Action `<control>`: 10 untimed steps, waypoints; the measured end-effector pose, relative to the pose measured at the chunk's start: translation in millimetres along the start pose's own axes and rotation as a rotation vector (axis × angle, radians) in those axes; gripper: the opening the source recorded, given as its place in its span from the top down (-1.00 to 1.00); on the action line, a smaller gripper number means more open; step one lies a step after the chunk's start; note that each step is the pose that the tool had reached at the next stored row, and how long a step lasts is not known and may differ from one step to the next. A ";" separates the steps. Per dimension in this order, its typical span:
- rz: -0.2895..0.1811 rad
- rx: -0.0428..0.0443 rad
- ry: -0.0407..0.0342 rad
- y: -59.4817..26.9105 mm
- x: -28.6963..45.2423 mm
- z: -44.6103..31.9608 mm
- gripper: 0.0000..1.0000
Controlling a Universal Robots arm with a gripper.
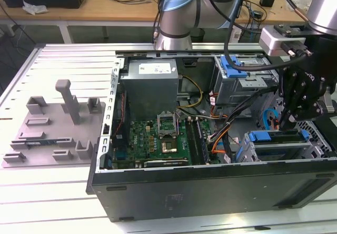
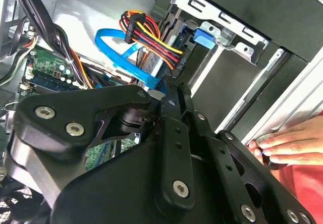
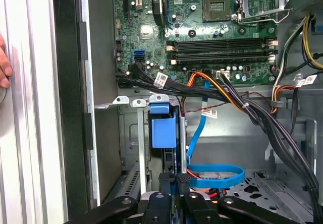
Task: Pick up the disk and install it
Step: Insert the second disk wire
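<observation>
Hiding disk (image 3: 163,128) behind gripper (image 3: 174,183)

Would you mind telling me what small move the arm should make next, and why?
Probably hold still for now: a person's hand lies close beside the case, near the drive bay where the robot's hand hangs right at the blue carrier.

Electronics lab / robotics workbench, open desktop PC case (image 1: 210,189) w/ bare motherboard (image 1: 158,142) on slotted aluminium table (image 1: 63,60), grey 3D-printed fixture tray (image 1: 52,134) well off from gripper, wooden bench (image 1: 105,5) behind w/ loose cables and small parts.
</observation>
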State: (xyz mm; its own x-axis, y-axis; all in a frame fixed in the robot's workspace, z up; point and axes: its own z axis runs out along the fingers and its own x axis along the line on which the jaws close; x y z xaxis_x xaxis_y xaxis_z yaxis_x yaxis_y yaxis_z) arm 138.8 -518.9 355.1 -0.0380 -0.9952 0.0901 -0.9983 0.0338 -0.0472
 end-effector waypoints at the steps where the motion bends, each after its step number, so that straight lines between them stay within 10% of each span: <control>1: 0.000 0.0000 0.0000 0.0 0.0 0.4 0.68; 10: 0.001 -0.0005 -0.0122 0.2 -0.4 3.9 0.68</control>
State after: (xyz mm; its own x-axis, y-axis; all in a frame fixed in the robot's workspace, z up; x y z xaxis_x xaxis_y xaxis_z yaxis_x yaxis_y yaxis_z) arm 138.8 -518.9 351.2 -0.0380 -0.9962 0.0779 -0.9983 0.0344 -0.0468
